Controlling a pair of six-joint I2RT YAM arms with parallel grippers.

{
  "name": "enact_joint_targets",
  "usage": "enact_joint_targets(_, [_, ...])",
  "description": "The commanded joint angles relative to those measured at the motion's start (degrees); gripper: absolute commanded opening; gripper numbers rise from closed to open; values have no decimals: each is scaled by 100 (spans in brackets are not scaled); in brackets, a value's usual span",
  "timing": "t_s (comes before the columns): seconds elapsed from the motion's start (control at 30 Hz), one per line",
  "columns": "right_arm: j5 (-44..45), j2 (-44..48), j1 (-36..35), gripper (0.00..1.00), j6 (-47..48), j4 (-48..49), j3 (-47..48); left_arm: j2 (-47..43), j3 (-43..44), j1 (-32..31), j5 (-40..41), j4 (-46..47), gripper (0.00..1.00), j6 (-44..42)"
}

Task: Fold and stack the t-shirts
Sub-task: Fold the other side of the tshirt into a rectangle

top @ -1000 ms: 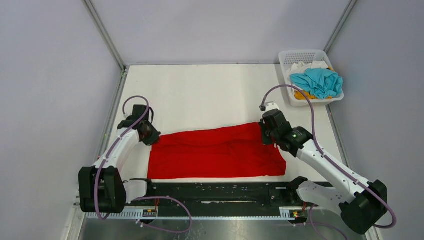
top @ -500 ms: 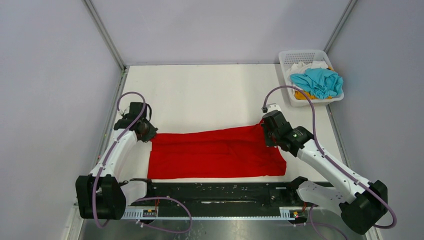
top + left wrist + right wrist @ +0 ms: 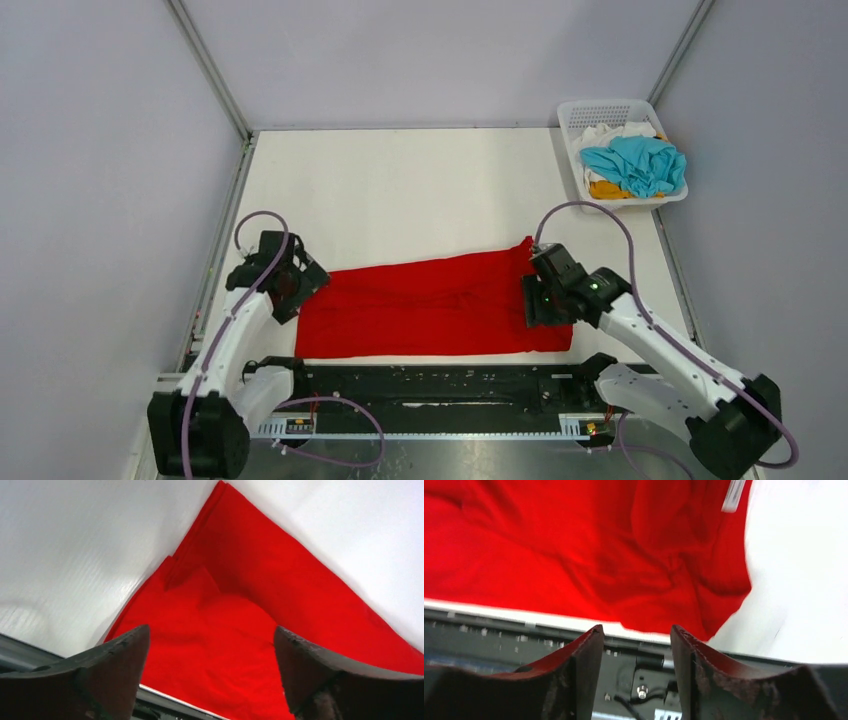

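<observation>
A red t-shirt (image 3: 430, 305) lies folded in a long band across the near part of the table. My left gripper (image 3: 298, 285) hovers over its left end, open; in the left wrist view the gripper (image 3: 210, 628) has red cloth (image 3: 240, 630) below the gap and nothing held. Above the shirt's right end, my right gripper (image 3: 534, 302) is open too. The right wrist view shows that gripper (image 3: 636, 628) empty, with the red t-shirt (image 3: 599, 555) beyond its tips. Turquoise (image 3: 635, 165), white (image 3: 612, 130) and orange-yellow (image 3: 605, 188) t-shirts are piled in the basket.
A white perforated basket (image 3: 575, 108) stands at the table's far right corner. A black rail (image 3: 440, 385) runs along the near edge between the arm bases, also seen as the black rail (image 3: 499, 640) under the right gripper. Grey walls enclose the table.
Both grippers have opened and let go of the red t-shirt's ends. Both have moved toward the near edge, and the shirt lies flat.
</observation>
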State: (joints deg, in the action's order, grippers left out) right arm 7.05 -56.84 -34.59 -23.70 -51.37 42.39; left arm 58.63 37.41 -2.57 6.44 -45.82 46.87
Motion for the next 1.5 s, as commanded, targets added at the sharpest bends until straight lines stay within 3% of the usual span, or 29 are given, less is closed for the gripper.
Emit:
enact_joint_targets(0.0, [-686, 1310, -91, 69, -532, -793, -100, -1211, 449, -57, 90, -864, 99, 239])
enact_joint_targets(0.1, [-415, 2086, -86, 98, -575, -217, -116, -1625, 843, -60, 67, -792, 99, 173])
enact_joint_targets(0.2, [-170, 2282, -89, 100, -567, 890, -232, -1306, 1094, -64, -513, -252, 99, 32])
enact_joint_targets(0.33, [-87, 1215, -76, 100, -118, 2181, -30, -243, 1174, -355, -1394, 640, 99, -21])
enact_joint_targets(0.53, [9, -1186, 122, 99, 381, 2191, 1061, 1610, 1540, -1016, -1501, 1034, 99, -240])
enact_joint_targets(0.7, [82, -2248, 364, 98, 354, 2112, 1234, 2443, 1315, -1035, -1657, 1171, 99, -286])
enact_joint_targets(0.9, [-252, -2276, 374, 97, 436, 2370, 717, 2029, 441, -1054, -1403, 1006, 99, -278])
enact_joint_targets(1.1, [-576, -2017, 367, 95, 506, 2126, 220, 865, -253, -1059, -1060, 217, 99, -120])
enact_joint_targets(1.47, [-2045, -429, 179, 93, -56, 997, -706, 156, 227, -1066, -308, -759, 99, 112])
